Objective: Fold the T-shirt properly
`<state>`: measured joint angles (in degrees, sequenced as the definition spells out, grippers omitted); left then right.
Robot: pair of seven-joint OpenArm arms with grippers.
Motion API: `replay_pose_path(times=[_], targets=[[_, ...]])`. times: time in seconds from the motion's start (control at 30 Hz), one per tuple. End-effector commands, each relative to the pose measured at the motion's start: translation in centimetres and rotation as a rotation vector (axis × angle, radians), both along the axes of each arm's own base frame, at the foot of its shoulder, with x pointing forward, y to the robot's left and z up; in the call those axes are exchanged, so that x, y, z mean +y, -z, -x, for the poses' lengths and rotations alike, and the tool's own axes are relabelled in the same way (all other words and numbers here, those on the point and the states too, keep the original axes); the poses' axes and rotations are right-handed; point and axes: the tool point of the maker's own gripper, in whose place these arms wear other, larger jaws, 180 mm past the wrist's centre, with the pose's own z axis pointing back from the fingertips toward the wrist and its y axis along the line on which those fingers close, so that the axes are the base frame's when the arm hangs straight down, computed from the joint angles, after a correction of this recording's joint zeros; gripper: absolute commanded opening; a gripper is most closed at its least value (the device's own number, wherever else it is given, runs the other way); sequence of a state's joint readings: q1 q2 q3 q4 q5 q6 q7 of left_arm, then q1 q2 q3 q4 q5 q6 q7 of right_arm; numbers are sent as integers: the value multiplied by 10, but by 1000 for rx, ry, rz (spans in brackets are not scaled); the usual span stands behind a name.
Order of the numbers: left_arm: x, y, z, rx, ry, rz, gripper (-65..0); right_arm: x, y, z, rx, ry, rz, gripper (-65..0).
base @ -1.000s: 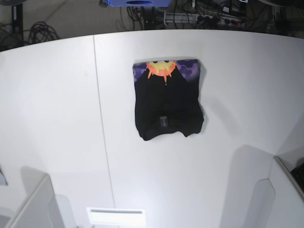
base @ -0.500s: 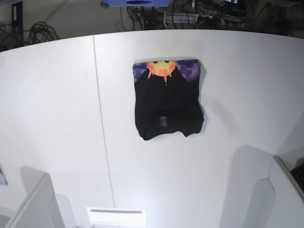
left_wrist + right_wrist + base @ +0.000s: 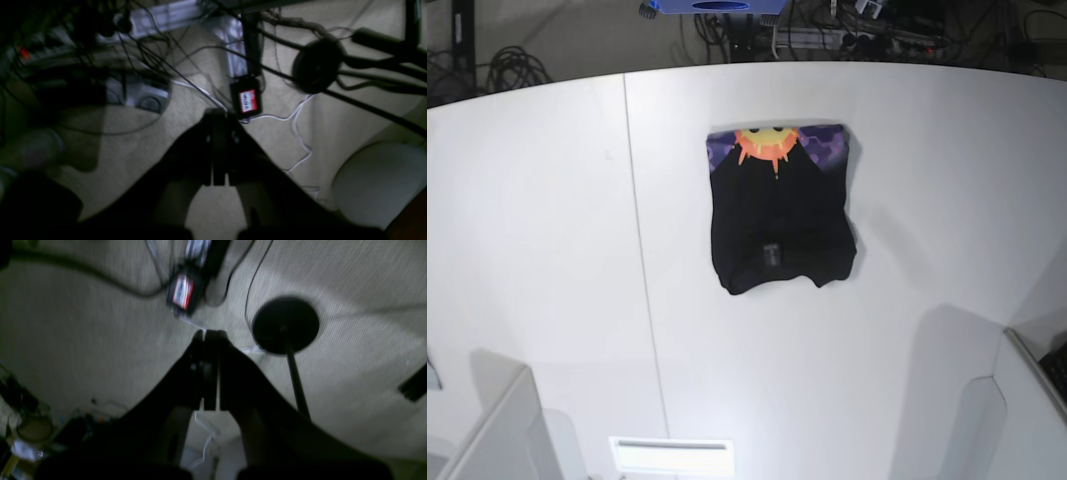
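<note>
My folded black cloth T-shirt [image 3: 779, 215] lies on the smooth white table [image 3: 547, 250]; only wrist views show my left gripper [image 3: 218, 150] and right gripper [image 3: 210, 373], both closed, empty, above ribbed carpet [image 3: 350, 290]

A robotics lab or test room is indicated rather than a home. A wide white counter [image 3: 547, 250], built from panels with a seam running down it, is seen from above in the base view, and beyond its far edge loose black cables [image 3: 507, 65] and a power strip [image 3: 847, 38] are crowded on the floor. Below the counter, a beige carpeted floor [image 3: 83, 323] is shown by the wrist views, strewn with white and black leads, a black power brick with a red label [image 3: 246, 99], and a round black stand base [image 3: 286, 324].
</note>
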<state>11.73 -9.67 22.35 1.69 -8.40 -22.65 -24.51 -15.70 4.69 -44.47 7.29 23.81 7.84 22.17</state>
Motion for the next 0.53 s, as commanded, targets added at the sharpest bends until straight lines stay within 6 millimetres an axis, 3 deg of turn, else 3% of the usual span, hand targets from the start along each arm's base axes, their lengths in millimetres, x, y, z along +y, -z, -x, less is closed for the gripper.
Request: replay_pose_path(times=[0.0, 0.23, 0.33, 0.5], targets=[[6, -1, 7, 9, 5, -11, -650, -2, -2, 13, 25, 0, 0, -650], [8, 0, -17, -41, 8, -8, -650, 1, -2, 12, 22, 1, -5, -650], [18, -3, -32, -88, 22, -11, -650, 2, -2, 12, 22, 1, -7, -650], [16, -2, -40, -102, 25, -7, -650, -4, -1, 5, 13, -1, 4, -650]])
